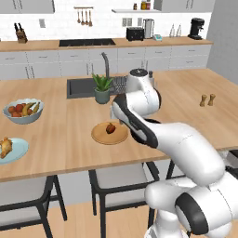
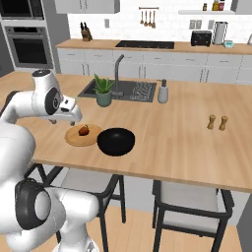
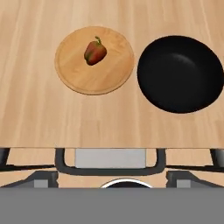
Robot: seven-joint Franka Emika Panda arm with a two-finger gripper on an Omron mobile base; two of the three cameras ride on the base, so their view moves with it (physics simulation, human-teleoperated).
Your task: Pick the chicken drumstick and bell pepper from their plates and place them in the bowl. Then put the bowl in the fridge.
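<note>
Risks first. Drumstick (image 1: 4, 147) far out from the bowl (image 3: 179, 73), on the pale blue plate (image 1: 16, 151) near the counter's (image 3: 35, 113) edge; long carry, so a weak pinch on lumpy meat probably drops it short of the bowl. Pepper (image 3: 95, 51) rounded and lying on its side; off-centre close likely squirts it off the wood plate (image 3: 94, 78). Wood plate rim just beside the bowl rim, narrow gap; careless descent could clip either and shove the bowl. Bowl itself close to the counter's front edge, so any nudge toward the chairs (image 3: 109, 164) is bad. Bowl shallow and glossy; released high, pieces may bounce out.

Gripper (image 3: 112, 186) well above the counter's front edge, jaws spread wide, nothing between them. Nothing picked yet, bowl bare inside.

Looks: pepper small, red with green patches and a short curled green stem, near the wood plate's centre. Drumstick golden-brown, lumpy, partly cut off at the left base view's edge. Bowl round, black, glossy, about plate-wide. Fruit bowl (image 1: 23, 110) farther from the black bowl than the drumstick's plate is not; ignore.
</note>
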